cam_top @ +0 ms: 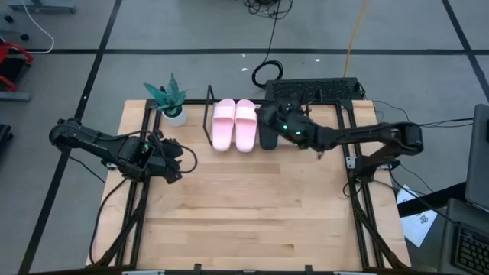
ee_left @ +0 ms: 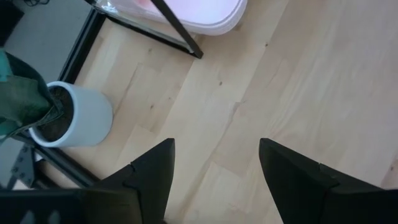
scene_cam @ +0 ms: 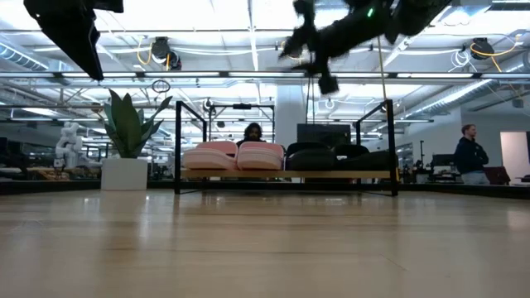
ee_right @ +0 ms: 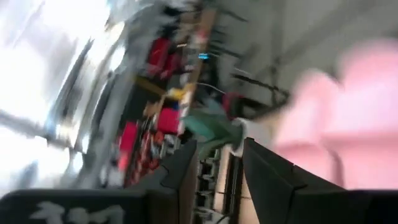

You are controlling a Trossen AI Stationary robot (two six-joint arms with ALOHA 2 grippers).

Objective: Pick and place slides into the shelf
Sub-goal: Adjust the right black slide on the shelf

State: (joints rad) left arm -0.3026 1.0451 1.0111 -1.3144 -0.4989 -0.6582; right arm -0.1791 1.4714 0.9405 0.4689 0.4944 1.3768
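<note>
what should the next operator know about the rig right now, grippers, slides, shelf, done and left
Left gripper: open, empty, hovering over bare table left of the shelf, near the potted plant.
Right gripper: raised over the shelf's black slides; fingers apart and nothing seen between them in its wrist view.
Pink slides: side by side on the shelf's left part.
Black slides: on the shelf right of the pink pair, partly hidden by the right arm.
Done: all slides appear shelved.
Left: confirm the black pair sits properly, then retract both arms.
</note>
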